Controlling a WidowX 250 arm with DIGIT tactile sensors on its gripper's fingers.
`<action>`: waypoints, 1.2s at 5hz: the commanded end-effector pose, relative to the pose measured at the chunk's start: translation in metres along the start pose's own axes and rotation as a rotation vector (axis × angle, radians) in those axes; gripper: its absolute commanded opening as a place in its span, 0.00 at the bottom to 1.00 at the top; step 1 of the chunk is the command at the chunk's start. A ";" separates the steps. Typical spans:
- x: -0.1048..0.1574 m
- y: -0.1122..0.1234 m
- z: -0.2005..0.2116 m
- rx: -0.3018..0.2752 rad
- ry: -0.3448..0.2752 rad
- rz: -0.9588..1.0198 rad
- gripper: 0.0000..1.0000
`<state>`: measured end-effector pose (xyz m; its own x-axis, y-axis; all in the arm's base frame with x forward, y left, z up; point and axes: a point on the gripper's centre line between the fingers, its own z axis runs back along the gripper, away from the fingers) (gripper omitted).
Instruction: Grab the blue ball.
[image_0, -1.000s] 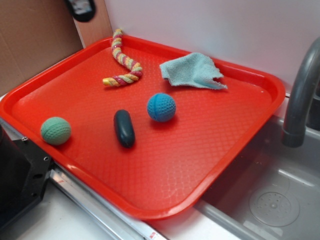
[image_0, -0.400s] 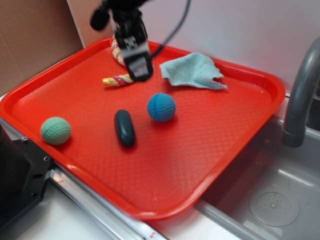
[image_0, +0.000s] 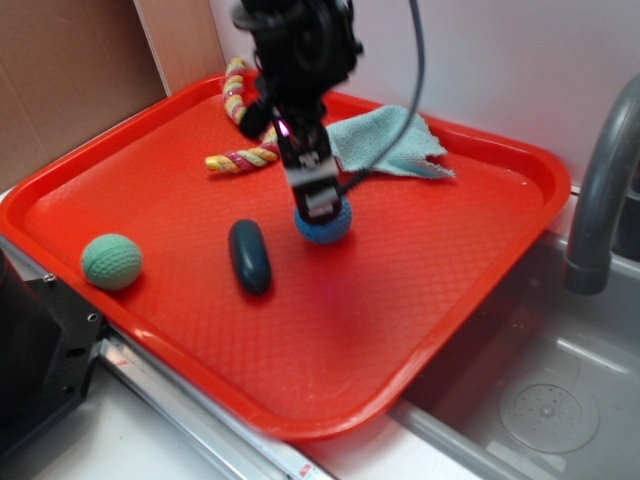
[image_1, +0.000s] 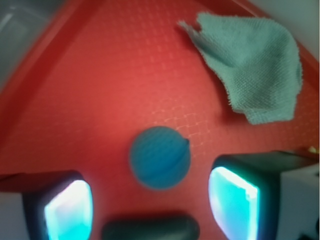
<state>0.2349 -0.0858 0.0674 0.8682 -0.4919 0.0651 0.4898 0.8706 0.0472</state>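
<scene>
The blue ball (image_0: 327, 227) is small, bright blue and ribbed, and rests near the middle of the red tray (image_0: 430, 340). My gripper (image_0: 318, 205) hangs directly over it and hides its top in the exterior view. In the wrist view the blue ball (image_1: 160, 157) lies on the tray between and slightly ahead of my two lit fingers (image_1: 232, 200). The gripper (image_1: 150, 195) is open there, with clear red tray on both sides of the ball. Nothing is held.
A dark navy capsule (image_0: 249, 257) lies just left of the ball. A pale green ball (image_0: 111, 261) sits near the tray's left edge. A rope toy (image_0: 245, 130) and a teal cloth (image_0: 390, 140) lie at the back. A grey faucet (image_0: 600, 190) and sink (image_0: 540, 400) stand right.
The arm came in from the back left, passed over the rope toy and dropped down over the blue ball. The objects on the tray have not moved.
</scene>
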 end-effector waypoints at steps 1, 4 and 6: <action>0.004 -0.007 -0.025 0.055 0.060 -0.063 1.00; 0.003 -0.002 -0.039 0.049 0.090 -0.002 0.00; 0.005 0.006 -0.022 0.005 0.110 0.090 0.00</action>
<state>0.2345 -0.0785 0.0317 0.9096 -0.4006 -0.1106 0.4067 0.9127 0.0395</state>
